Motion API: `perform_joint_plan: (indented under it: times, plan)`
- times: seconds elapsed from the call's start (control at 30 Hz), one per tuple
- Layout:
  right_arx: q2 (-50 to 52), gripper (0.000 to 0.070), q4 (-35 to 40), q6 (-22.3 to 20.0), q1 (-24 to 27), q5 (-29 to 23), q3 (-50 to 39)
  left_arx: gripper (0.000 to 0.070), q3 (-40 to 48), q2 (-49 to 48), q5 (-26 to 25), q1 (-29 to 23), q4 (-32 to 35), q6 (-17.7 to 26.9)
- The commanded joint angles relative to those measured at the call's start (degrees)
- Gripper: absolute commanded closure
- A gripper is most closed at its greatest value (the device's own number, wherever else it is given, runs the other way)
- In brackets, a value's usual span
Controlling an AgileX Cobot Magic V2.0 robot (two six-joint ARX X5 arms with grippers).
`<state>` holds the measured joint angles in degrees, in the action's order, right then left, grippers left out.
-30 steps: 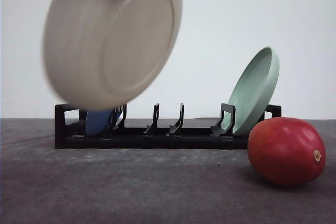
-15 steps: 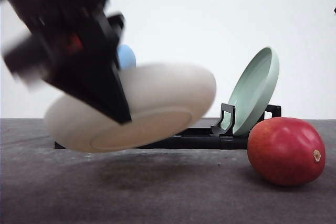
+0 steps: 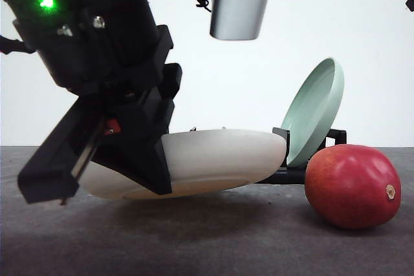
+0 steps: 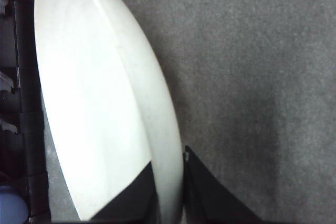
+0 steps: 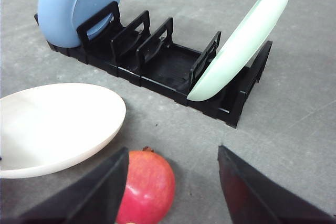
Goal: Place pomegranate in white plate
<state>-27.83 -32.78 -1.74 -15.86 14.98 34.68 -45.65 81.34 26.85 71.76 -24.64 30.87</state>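
Gripping the matte cream round plate (image 3: 213, 159) by its rim, the left gripper (image 4: 168, 203) holds it low; the glossy red pomegranate (image 5: 144, 184) lies on the table beside the plate, below the open right gripper (image 5: 170, 192), the nearer arm.

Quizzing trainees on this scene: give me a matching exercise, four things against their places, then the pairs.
Things:
1. white plate
2. pomegranate
3. blue plate
4. green plate

Places:
A. upright in one end slot of the rack
B. on the table, below the open right gripper's fingers
C. held at its rim by the left gripper, low over the table
D. leaning in the rack's other end, nearest the fruit

Pairs: 1-C, 2-B, 3-A, 4-D
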Motion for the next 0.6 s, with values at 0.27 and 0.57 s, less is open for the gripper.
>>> perform_joint_plan:
  times: [0.27,0.57]
  plan:
    - [-0.13,0.0361,0.55,-0.39,-0.31,0.0,0.81,0.0415,-0.64,0.76,0.3,0.75,0.53,-3.6]
    - [-0.15,0.0361,0.59,-0.39,-0.31,-0.02,0.81,0.0255,-6.28,0.63,-10.34,-1.29,-6.5,-12.19]
